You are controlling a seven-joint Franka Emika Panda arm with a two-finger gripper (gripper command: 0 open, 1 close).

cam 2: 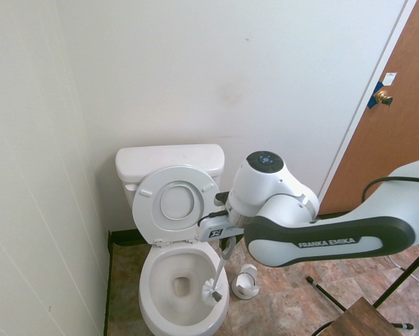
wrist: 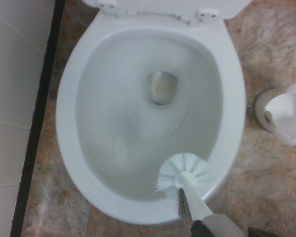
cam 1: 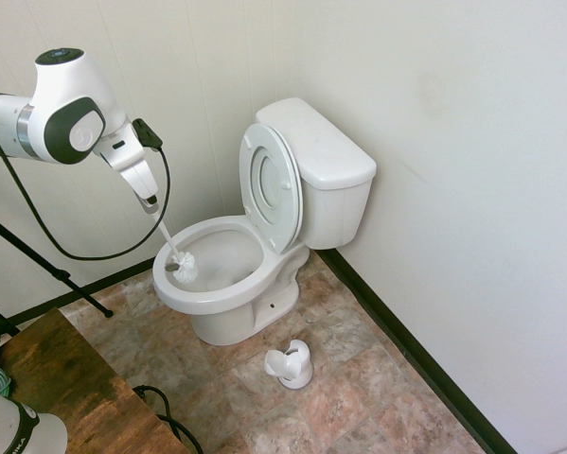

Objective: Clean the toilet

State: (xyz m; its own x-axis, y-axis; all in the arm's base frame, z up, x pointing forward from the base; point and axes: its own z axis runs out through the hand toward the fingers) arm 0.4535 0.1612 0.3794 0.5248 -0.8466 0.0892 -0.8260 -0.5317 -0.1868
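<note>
Toilet [cam 1: 207, 301]: is standing against the wall, its lid [cam 1: 272, 187] raised against the tank [cam 1: 321, 147]; bowl cleaning is being judged the step in hand.
Brush [cam 1: 185, 268]: is being held with its head at the bowl's front edge; contact with the porcelain cannot be told.
End effector [cam 1: 150, 201]: is being seen closed, clamped on the brush's handle.
Slip risk: the handle may be twisted in the grip if the head is being pressed hard on the slope.
Rim risk: water may be flicked onto the floor [cam 1: 340, 378] if the head is being dragged over the edge.
Lid risk: the lid may be knocked down if it is being brushed by the arm.
Wrist view: a yellowish mark [wrist: 162, 89] is being shown in the drain, unreadable in the first exterior view.
Second exterior view: the door [cam 2: 394, 133] is being shown, absent from the wrist view.
</note>
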